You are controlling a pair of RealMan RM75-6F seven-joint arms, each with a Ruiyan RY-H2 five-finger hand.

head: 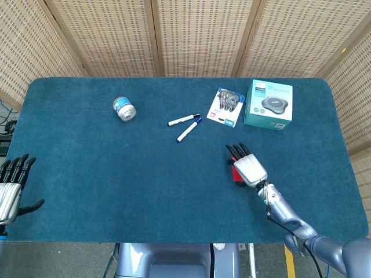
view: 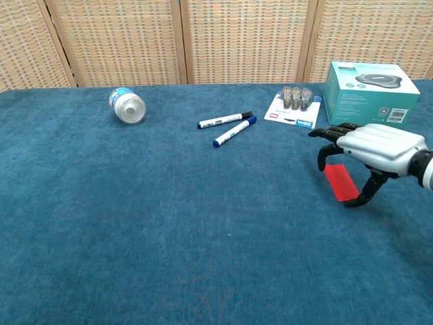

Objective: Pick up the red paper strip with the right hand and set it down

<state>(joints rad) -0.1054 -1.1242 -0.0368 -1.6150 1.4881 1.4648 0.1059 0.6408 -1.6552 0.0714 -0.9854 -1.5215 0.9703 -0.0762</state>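
- So, right hand (view: 371, 150) arched over flat red paper strip (view: 340, 182), fingers apart, nothing held; strip flat on blue worktop (view: 169, 223).
- Pinch, lift, set-down all left.

Bright, even light falls from overhead in both views; shadows on the table (head: 87, 174) are faint and soft. Focus is sharp throughout, without glare or visible edge distortion.
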